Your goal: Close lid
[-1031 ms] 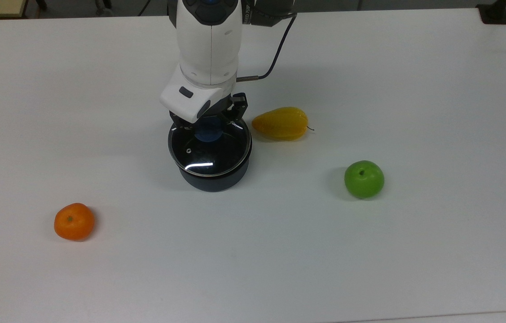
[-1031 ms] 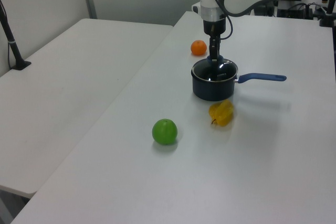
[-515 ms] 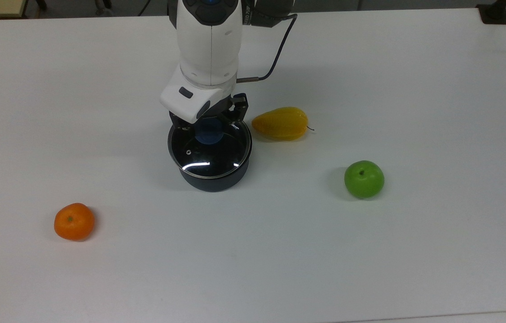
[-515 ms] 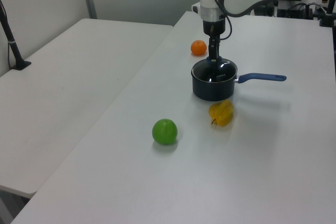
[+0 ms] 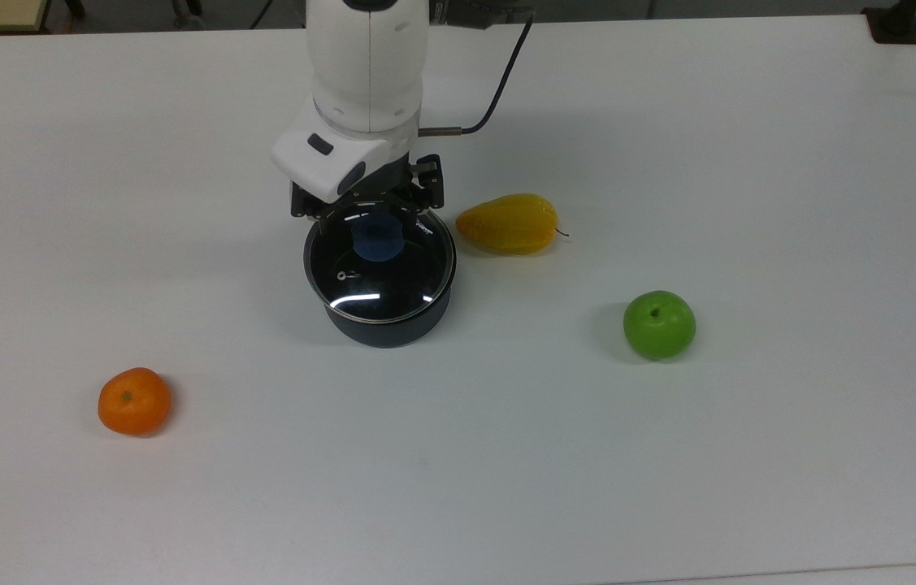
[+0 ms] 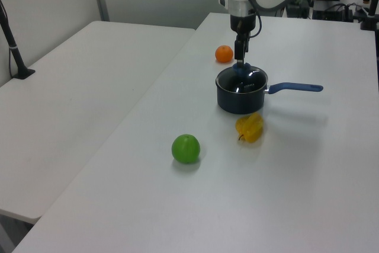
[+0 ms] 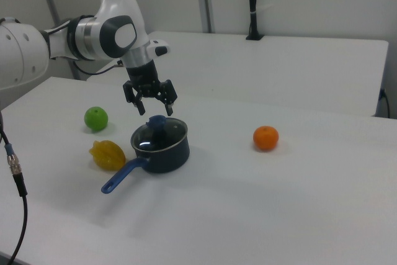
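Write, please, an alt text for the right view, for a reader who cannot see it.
An open robot gripper hangs just above a glass lid that sits on a dark saucepan on a white table. A yellow fruit, a green apple and an orange lie around it.

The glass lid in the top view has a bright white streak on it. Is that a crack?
No, it is glare: in the top view the lid mirrors an overhead light as a curved streak; in the right view a smaller glint sits on the glass; soft shadows lie beside the saucepan.
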Controlling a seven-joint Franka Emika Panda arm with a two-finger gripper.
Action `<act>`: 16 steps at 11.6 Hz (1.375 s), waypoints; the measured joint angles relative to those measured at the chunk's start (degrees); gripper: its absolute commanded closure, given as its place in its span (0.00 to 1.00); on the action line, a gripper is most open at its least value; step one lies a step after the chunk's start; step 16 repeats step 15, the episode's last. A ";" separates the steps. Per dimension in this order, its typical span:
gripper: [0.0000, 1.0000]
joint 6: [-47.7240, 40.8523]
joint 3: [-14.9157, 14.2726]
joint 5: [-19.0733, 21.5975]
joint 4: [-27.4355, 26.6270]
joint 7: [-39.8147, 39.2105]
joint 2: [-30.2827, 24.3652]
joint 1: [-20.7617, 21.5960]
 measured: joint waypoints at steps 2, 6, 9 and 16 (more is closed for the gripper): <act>0.00 0.00 -0.15 -0.09 0.00 2.27 -1.53 -0.35; 0.00 -5.64 -0.39 -0.12 -2.17 6.95 -9.48 -1.79; 0.00 -10.05 -0.40 -0.10 -7.05 7.31 -17.94 -2.13; 0.00 -13.98 -1.52 -0.02 -11.61 7.58 -23.68 -2.14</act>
